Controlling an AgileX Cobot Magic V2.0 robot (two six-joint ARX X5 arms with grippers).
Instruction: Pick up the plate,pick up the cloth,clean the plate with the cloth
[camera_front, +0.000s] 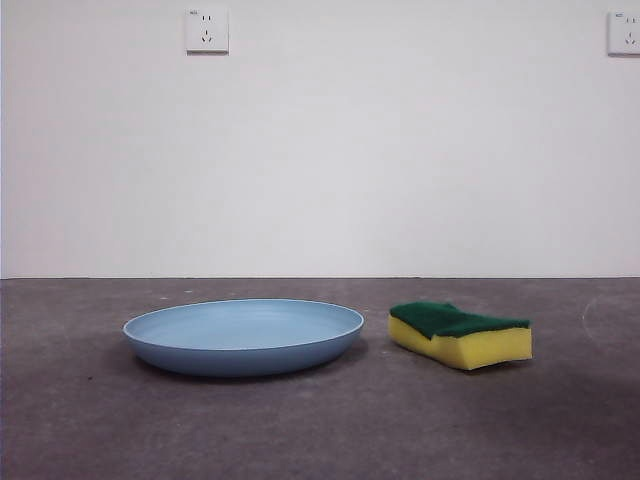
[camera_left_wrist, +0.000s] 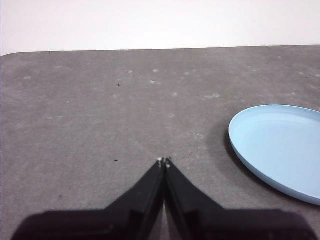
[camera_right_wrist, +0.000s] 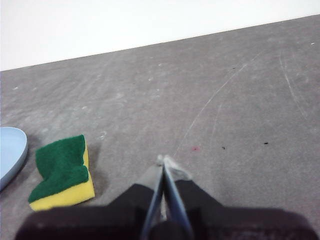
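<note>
plate (camera_front: 243, 335): flat on grey table (camera_front: 320, 430), left of centre in the front view | cloth (camera_front: 460, 334): yellow sponge, green face up, just beside plate at its 3 o'clock, not touching | left gripper (camera_left_wrist: 164, 161): clenched, holding nothing, over bare table near plate | right gripper (camera_right_wrist: 163, 160): clenched, holding nothing, near cloth

My fingers (camera_left_wrist: 164, 162) are black on both arms. The plate (camera_front: 243, 335) is plain light blue, no pattern. The cloth (camera_front: 461, 335) is yellow foam with a dark green top layer. The table (camera_front: 320, 430) is mottled dark grey, flecked with pale scuffs.
</note>
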